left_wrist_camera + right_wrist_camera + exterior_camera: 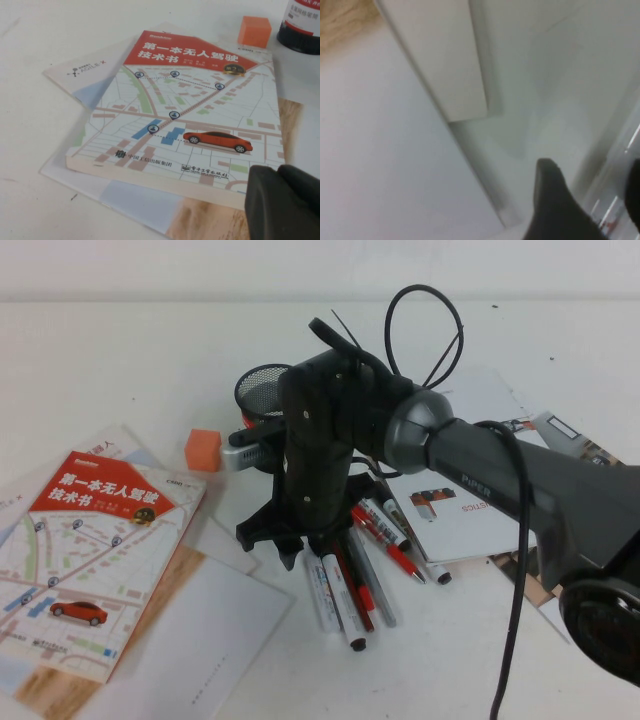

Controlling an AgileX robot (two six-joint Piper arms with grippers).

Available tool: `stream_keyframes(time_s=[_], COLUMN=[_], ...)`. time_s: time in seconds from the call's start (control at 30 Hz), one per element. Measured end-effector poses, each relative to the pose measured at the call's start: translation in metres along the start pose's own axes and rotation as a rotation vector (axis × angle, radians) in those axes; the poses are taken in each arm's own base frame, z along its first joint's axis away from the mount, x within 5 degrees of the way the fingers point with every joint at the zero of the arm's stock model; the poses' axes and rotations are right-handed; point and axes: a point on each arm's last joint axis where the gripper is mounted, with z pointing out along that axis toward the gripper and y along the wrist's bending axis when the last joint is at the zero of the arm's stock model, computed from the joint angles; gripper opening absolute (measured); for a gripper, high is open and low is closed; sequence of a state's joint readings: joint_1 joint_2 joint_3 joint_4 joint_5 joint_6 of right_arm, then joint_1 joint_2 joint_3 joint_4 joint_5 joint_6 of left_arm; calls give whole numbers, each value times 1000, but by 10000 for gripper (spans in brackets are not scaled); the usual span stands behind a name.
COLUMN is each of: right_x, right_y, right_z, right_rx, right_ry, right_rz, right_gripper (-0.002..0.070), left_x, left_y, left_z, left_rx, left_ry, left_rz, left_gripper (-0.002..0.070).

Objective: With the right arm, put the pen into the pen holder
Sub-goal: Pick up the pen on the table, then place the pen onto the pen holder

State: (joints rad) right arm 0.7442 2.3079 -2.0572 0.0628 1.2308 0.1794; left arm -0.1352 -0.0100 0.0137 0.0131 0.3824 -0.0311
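Note:
My right gripper [312, 543] points straight down over a cluster of pens and markers on the table. In the right wrist view the right gripper [592, 167] is open, and its fingers [551, 200] straddle a pale, blurred stick [612, 210] with small red marks. I cannot tell whether that stick is the slim white pen, which I cannot pick out in the high view. The black mesh pen holder [262, 390] stands just behind the right arm, half hidden; its white label band shows in the left wrist view [302, 22]. My left gripper [282, 200] is shut and empty off to the side of the book.
A white marker with black caps [332, 600], a red-and-black pen [356, 598], a grey-silver pen [378, 590] and a red pen [395, 548] lie below the right gripper. An orange cube [202, 450] and a map-cover book [90, 550] lie left. Brochures [470, 510] lie right.

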Motion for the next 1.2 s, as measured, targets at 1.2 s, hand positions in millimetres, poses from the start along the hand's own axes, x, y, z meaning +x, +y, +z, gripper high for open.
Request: stream_keyframes(time_s=[1.2], right_x=[-11], right_y=[19], right_z=[-109], right_rx=[-124], right_ry=[-483], right_rz=[-42], right_gripper=[119], left_x=[0], left_y=[0], left_z=[0], left_rx=[0], left_ry=[0], left_rz=[0], left_gripper=[-1])
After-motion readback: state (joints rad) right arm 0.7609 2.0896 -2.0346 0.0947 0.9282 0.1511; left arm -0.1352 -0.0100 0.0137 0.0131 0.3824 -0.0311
